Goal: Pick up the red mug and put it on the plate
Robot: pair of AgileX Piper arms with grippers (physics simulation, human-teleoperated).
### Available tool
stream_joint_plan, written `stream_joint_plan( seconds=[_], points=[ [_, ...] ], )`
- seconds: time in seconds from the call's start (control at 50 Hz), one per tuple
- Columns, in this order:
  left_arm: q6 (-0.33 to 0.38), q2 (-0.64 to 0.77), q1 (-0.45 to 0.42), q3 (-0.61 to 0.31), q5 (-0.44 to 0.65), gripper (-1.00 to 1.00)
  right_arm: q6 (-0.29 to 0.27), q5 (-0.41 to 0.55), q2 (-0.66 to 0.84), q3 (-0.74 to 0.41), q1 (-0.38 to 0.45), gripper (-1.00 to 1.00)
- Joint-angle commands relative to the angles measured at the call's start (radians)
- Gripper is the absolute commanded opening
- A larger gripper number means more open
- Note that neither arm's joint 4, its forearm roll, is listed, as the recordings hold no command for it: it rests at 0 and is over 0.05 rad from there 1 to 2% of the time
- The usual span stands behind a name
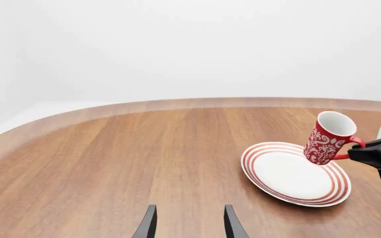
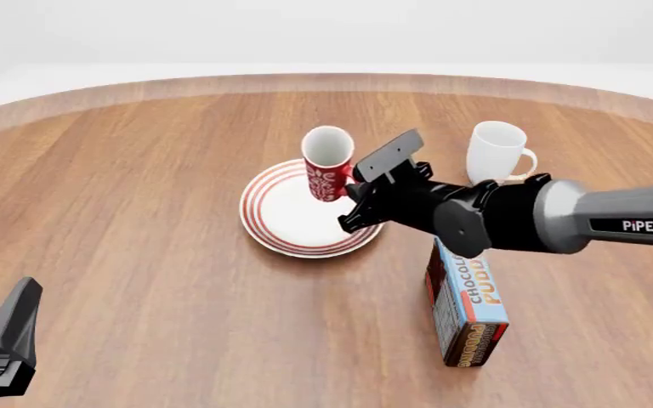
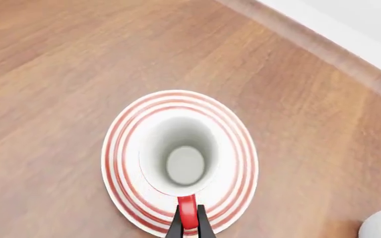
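Because the right gripper (image 2: 360, 204) grips the red mug (image 2: 328, 161) by its loop handle and not its body, the mug hangs from one side and leans, its mouth tipped toward the right as the left wrist view shows; its base seems just clear of the plate (image 2: 275, 221), though contact cannot be ruled out from these views. In the right wrist view the jaws are pinched narrow on the red handle (image 3: 186, 210), and the camera looks straight down into the mug's white inside, with the plate's red rings showing all around it; that ring of margin suggests the mug is held over the middle of the plate so it can come down well inside the rim. The right arm reaches in from the right, passing above a chocolate box (image 2: 468, 310) lying flat near the front and in front of a white mug (image 2: 496, 151) that sits farther back and to the right; both lie apart from the plate. The left gripper (image 1: 189, 225) waits at the near left, well apart from the work, jaws spread and holding nothing. The task looks nearly finished; what remains is likely lowering the mug until its base sits flat, then letting go; released while tilted, it could tip.
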Motion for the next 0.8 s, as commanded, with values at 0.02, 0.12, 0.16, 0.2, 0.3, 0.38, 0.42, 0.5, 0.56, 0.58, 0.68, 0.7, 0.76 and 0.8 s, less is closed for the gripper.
stream_joint_plan(
  seconds=[0.02, 0.12, 0.16, 0.2, 0.3, 0.38, 0.42, 0.5, 0.56, 0.58, 0.68, 0.7, 0.76, 0.8],
  points=[
    [0.000, 0.000, 0.000, 0.000, 0.000, 1.00, 0.020, -0.018, 0.051, -0.036, 0.002, -1.00],
    [0.000, 0.000, 0.000, 0.000, 0.000, 1.00, 0.028, -0.026, 0.078, -0.048, 0.001, -1.00],
    [0.000, 0.000, 0.000, 0.000, 0.000, 1.00, 0.029, -0.028, 0.086, -0.053, 0.001, -1.00],
    [0.000, 0.000, 0.000, 0.000, 0.000, 1.00, 0.031, -0.030, 0.096, -0.057, 0.002, -1.00],
    [0.000, 0.000, 0.000, 0.000, 0.000, 1.00, 0.039, -0.033, 0.105, -0.066, 0.008, -1.00],
    [0.000, 0.000, 0.000, 0.000, 0.000, 1.00, 0.051, -0.037, 0.108, -0.068, 0.010, -1.00],
    [0.000, 0.000, 0.000, 0.000, 0.000, 1.00, 0.057, -0.041, 0.116, -0.068, 0.015, -1.00],
    [0.000, 0.000, 0.000, 0.000, 0.000, 1.00, 0.057, -0.047, 0.140, -0.080, 0.014, -1.00],
    [0.000, 0.000, 0.000, 0.000, 0.000, 1.00, 0.058, -0.050, 0.152, -0.086, 0.014, -1.00],
    [0.000, 0.000, 0.000, 0.000, 0.000, 1.00, 0.058, -0.050, 0.152, -0.086, 0.014, -1.00],
    [0.000, 0.000, 0.000, 0.000, 0.000, 1.00, 0.059, -0.051, 0.173, -0.098, 0.012, -1.00],
    [0.000, 0.000, 0.000, 0.000, 0.000, 1.00, 0.059, -0.053, 0.176, -0.099, 0.010, -1.00],
    [0.000, 0.000, 0.000, 0.000, 0.000, 1.00, 0.061, -0.059, 0.185, -0.100, 0.005, -1.00],
    [0.000, 0.000, 0.000, 0.000, 0.000, 1.00, 0.061, -0.065, 0.191, -0.099, 0.005, -1.00]
  ],
)
